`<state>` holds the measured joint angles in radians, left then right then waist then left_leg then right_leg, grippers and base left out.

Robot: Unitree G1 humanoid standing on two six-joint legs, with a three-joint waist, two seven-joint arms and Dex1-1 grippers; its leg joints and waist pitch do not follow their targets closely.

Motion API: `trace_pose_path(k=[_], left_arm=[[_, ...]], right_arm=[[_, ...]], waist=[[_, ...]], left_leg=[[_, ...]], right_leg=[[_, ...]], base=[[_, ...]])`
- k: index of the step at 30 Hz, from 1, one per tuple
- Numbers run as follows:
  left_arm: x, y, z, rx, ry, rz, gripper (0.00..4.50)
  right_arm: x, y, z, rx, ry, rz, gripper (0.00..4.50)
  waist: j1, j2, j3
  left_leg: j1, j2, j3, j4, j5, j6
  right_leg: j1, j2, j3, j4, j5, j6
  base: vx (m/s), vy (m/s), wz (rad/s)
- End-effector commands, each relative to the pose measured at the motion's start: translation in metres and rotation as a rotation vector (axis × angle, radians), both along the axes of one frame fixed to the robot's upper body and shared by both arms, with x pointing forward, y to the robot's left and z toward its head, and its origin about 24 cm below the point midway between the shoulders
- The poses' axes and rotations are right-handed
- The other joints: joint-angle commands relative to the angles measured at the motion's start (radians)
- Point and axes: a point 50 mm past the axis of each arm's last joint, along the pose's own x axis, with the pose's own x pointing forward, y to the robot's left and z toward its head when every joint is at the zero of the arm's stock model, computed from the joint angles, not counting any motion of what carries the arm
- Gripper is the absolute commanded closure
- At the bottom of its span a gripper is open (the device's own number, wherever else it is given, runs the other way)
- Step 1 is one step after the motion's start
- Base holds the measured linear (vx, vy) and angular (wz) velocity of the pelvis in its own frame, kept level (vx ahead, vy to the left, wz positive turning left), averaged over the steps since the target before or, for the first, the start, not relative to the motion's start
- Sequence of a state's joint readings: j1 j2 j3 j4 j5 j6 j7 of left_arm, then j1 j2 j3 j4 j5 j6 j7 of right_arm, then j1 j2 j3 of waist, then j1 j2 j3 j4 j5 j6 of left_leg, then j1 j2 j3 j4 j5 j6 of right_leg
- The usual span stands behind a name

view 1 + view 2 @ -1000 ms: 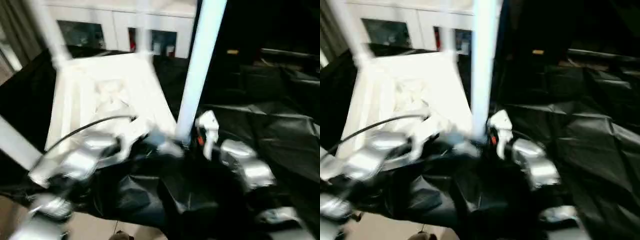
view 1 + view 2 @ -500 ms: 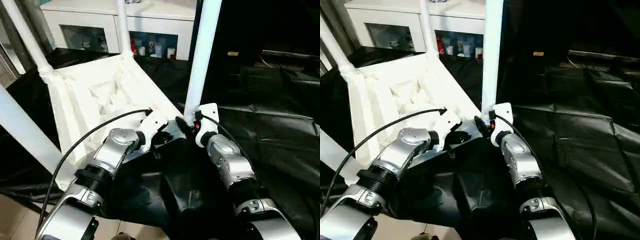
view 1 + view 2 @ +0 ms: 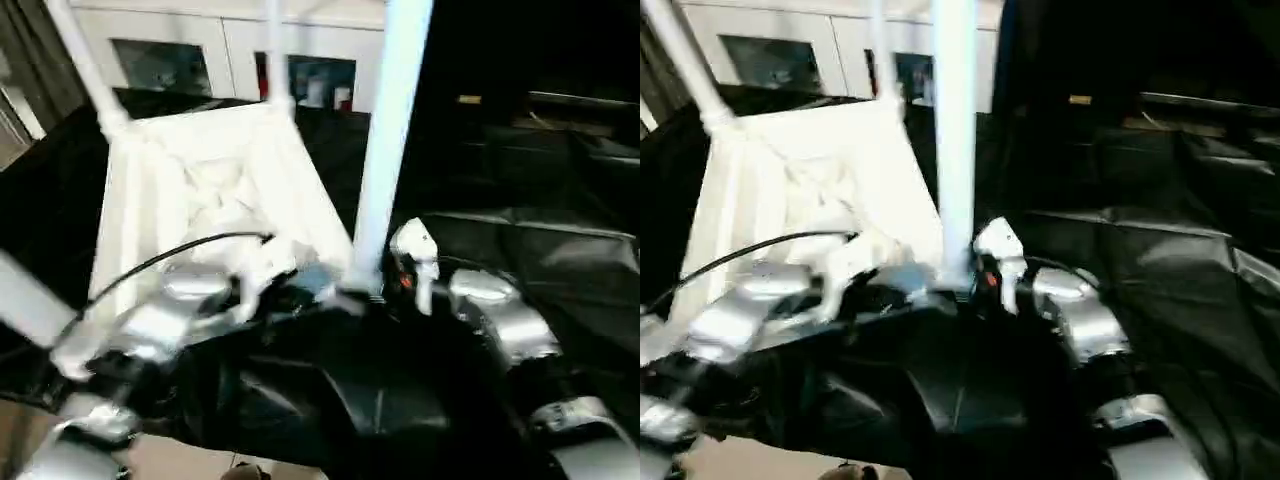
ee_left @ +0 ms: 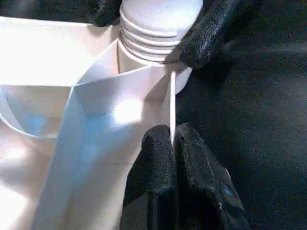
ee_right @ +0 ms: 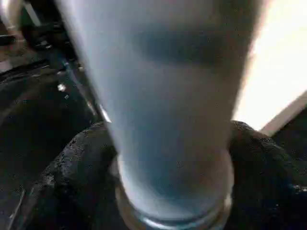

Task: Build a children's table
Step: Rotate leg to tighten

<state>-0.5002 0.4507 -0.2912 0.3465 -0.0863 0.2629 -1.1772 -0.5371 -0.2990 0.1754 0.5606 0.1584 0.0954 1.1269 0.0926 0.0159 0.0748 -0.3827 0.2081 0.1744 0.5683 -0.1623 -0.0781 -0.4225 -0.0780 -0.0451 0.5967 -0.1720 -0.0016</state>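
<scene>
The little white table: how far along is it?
Nearly done, it seems. The table top lies upside down on the black cloth, with legs standing at the far corners and another at the near left. In hand: the left gripper pinches the top's rim while the right gripper's fingers sit around the base of the nearest leg. Left: seating that leg and turning the table upright.
</scene>
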Motion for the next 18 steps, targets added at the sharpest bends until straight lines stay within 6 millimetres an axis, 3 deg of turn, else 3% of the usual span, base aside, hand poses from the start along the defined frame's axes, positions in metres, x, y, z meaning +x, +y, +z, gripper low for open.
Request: trace_pose_path(k=[1, 7, 14, 15, 17, 18], left_arm=[[-0.007, -0.008, 0.001, -0.026, 0.033, -0.086, 4.5], [-0.008, -0.007, 0.0, -0.019, 0.036, -0.097, 4.5], [0.001, -0.009, -0.002, -0.021, 0.008, 0.004, 4.5], [0.007, -0.011, -0.003, -0.022, -0.01, 0.073, 4.5], [0.012, -0.013, -0.004, -0.028, -0.024, 0.128, 4.5], [0.019, -0.017, -0.004, -0.043, -0.04, 0.195, 4.5]], right_arm=[[-0.003, 0.002, 0.002, 0.004, 0.005, 0.051, 0.72], [-0.005, 0.004, 0.002, 0.001, 0.015, 0.082, 1.08], [-0.009, 0.01, -0.006, 0.026, 0.053, 0.032, 1.6], [-0.008, 0.014, -0.012, 0.025, 0.057, -0.038, 1.63], [-0.005, 0.017, -0.017, 0.021, 0.057, -0.104, 1.68], [-0.001, 0.022, -0.023, 0.01, 0.051, -0.214, 1.69]], waist=[[0.002, 0.002, -0.076], [0.005, 0.002, -0.071], [0.006, -0.001, -0.069], [0.003, -0.006, -0.067], [0.003, -0.004, -0.062], [-0.002, -0.005, -0.058]], left_leg=[[0.015, 0.015, 0.009, -0.046, -0.116, 0.103], [0.017, 0.017, 0.007, -0.053, -0.19, 0.059], [0.016, 0.015, 0.006, -0.053, -0.186, 0.049], [0.016, 0.014, 0.006, -0.056, -0.202, 0.044], [0.021, 0.014, 0.006, -0.059, -0.229, 0.032], [0.019, 0.011, 0.003, -0.064, -0.261, 0.006]], right_leg=[[0.061, -0.04, 0.026, -0.037, 0.013, -0.297], [0.06, -0.045, 0.029, -0.047, -0.102, -0.277], [0.059, -0.046, 0.03, -0.048, -0.109, -0.262], [0.059, -0.045, 0.03, -0.052, -0.143, -0.254], [0.053, -0.046, 0.033, -0.059, -0.196, -0.242], [0.054, -0.051, 0.035, -0.067, -0.284, -0.215]], base=[[0.0, 0.0, 0.0], [0.0, 0.0, 0.0], [0.0, 0.0, 0.0], [0.0, 0.0, 0.0], [0.0, 0.0, 0.0], [0.0, 0.0, 0.0]])
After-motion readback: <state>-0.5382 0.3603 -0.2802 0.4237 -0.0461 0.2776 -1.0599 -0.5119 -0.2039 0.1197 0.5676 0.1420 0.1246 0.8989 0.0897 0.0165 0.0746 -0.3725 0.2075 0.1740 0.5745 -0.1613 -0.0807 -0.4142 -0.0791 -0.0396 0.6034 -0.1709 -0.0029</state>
